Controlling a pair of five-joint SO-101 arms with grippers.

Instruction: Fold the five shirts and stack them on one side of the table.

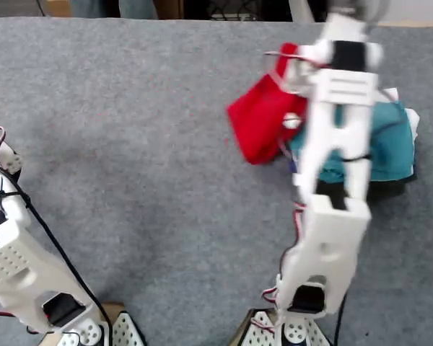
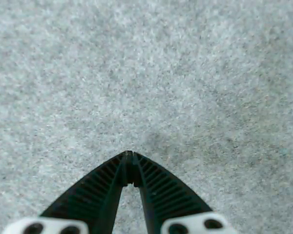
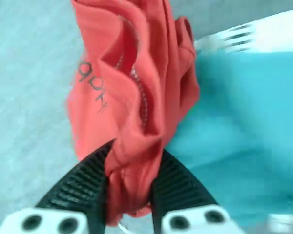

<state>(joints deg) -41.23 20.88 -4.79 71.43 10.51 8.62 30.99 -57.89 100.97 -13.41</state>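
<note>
Grey felt covers the table (image 1: 144, 144) under both your arms. Your right gripper (image 3: 134, 151) has its jaws clamped on a crumpled red cotton shirt (image 3: 132, 73), bunched just beside a folded teal shirt (image 1: 390, 144). The teal shirt lies on a pale folded cloth (image 1: 411, 119) on the right arm's side. Your left gripper (image 2: 129, 158) has its jaws pressed together over bare felt.

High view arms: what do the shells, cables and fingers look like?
The left arm and right arm have white blocky shells with black servo sections. A black cable runs along the left one; thin red wires show on the right. The left gripper and right gripper each have black, ribbed, tapering fingers on white mounts with dark holes.
</note>
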